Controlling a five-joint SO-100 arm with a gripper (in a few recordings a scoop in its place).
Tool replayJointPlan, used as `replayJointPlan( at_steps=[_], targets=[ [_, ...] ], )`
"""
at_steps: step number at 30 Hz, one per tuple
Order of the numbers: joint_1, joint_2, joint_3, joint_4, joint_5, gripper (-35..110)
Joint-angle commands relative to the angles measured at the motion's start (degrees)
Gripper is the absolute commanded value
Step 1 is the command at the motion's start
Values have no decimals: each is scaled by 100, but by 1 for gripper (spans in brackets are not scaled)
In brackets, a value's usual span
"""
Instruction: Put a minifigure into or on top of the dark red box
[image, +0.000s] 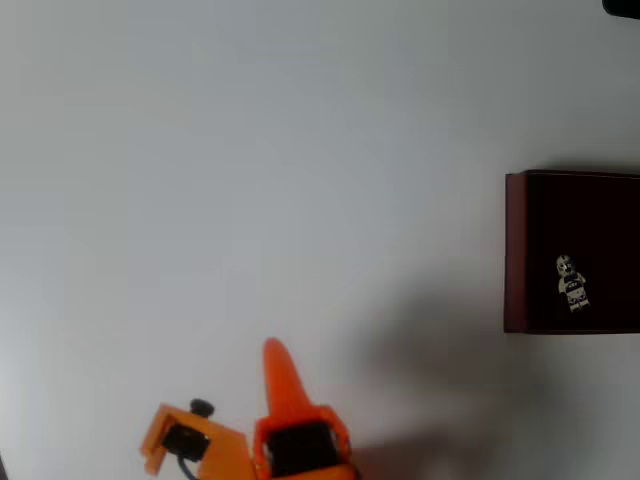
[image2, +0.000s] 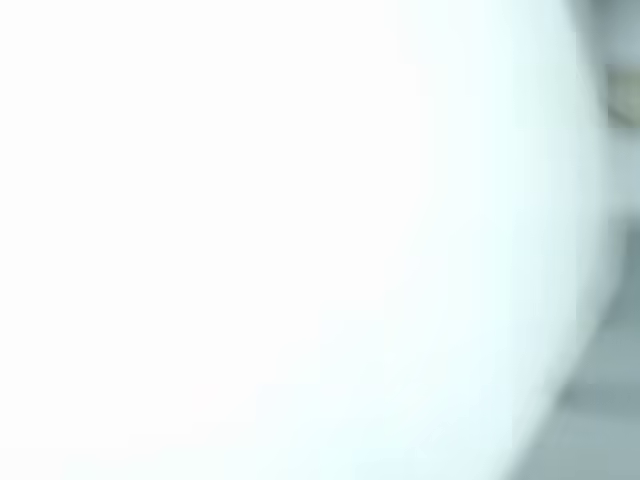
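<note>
The minifigure (image: 571, 283) is lying inside the dark red box (image: 515, 252) at the right edge of the overhead view, resting on the box's near-black floor a little right of the maroon left wall, its helmeted head pointing up the picture. The gripper (image: 275, 352) is sitting well apart from it, low in that view near the bottom edge, its orange tip pointing up over the bare white table (image: 250, 150); the fingers are reading as a single point, so whether they are parted or pressed together I cannot tell, though nothing is showing between them. Judging from this, the placing looks done, and the step in hand is probably a retreat; doing it well is meaning keeping the arm low and away from the box so the thin wall is not getting nudged. The wrist view is giving a washed-out white blur and is not helping. Counting: one minifigure, one box, one gripper.
</note>
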Motion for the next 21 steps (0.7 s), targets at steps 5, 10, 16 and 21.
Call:
replayJointPlan(
  at_steps=[5,10,16,21],
  targets=[
    [-1644,272,1248,-1028,9,0],
    [-2136,527,2443,-2232,791,0],
    [-2101,519,2681,-1538,-176,1],
    [-2118,519,2531,-694,-782,2]
  ],
)
